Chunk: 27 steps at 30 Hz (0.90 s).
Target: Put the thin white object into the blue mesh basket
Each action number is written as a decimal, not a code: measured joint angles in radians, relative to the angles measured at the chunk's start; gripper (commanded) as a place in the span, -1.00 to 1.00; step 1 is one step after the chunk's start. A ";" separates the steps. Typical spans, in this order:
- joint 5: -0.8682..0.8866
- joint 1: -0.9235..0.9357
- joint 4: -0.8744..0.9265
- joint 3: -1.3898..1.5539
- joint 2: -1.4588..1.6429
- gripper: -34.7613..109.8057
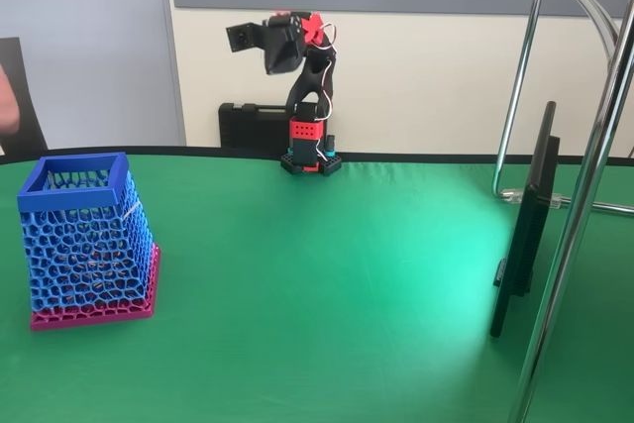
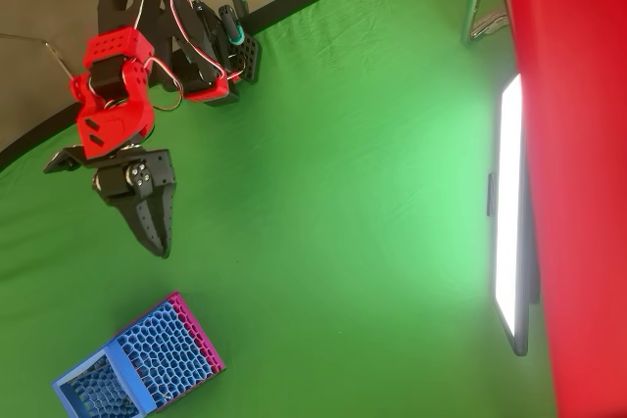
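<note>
One thin white stick [image 1: 130, 211] leans on the blue mesh basket [image 1: 74, 173]; likely light, springy, slippery, best pinched mid-length. Gripper [image 2: 157, 227] hangs above the table [image 1: 327, 284], fingers together, empty.

Green table cloth [image 1: 327, 284]; upright flat screen [image 1: 525, 225] near chrome stand [image 1: 584, 195]; black case [image 1: 250, 126] behind.

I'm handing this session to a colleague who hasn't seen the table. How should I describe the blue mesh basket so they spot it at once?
Start with the green table and go to its left edge in the fixed view. The blue mesh basket stands there upright, well clear of the arm's gripper. It has honeycomb lattice walls, a solid square blue rim and a magenta base.
</note>
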 measured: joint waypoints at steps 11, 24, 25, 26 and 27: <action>-0.141 -0.103 0.169 0.400 0.454 -0.51; -0.176 -0.106 0.221 0.733 0.643 -0.51; -0.183 -0.104 0.207 0.764 0.643 -0.51; -0.186 -0.103 0.190 0.792 0.643 -0.51; -0.190 -0.104 0.169 0.824 0.643 -0.51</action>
